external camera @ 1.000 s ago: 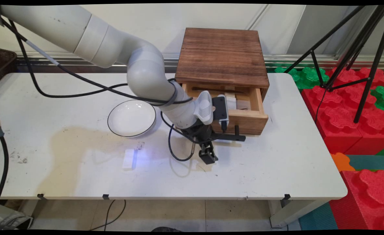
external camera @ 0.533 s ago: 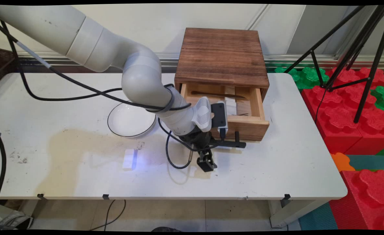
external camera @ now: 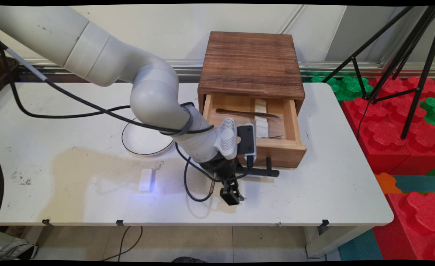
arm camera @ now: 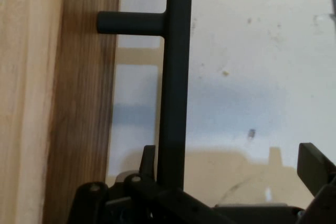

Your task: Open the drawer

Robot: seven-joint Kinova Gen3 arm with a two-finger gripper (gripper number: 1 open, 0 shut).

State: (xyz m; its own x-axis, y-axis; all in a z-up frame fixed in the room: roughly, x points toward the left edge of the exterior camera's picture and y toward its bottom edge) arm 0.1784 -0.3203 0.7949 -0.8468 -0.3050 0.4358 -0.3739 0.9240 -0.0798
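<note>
Hand point(arm camera: 231, 163) released, fingers wide apart. Black handle point(arm camera: 173, 87) of the open wooden drawer point(external camera: 273, 149) sits just beside one finger. Risk: the unclamped bar slips free, or the cabinet skids on the table point(external camera: 313, 192).

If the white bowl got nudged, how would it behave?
The bowl looks glazed and ceramic, so probably slippery and breakable. It sits flat and shallow on the table, so it should slide, not tip.

No lettering, label or number can be read anywhere in either view. The arm's links show no brand name (plain white surfaces only).
</note>
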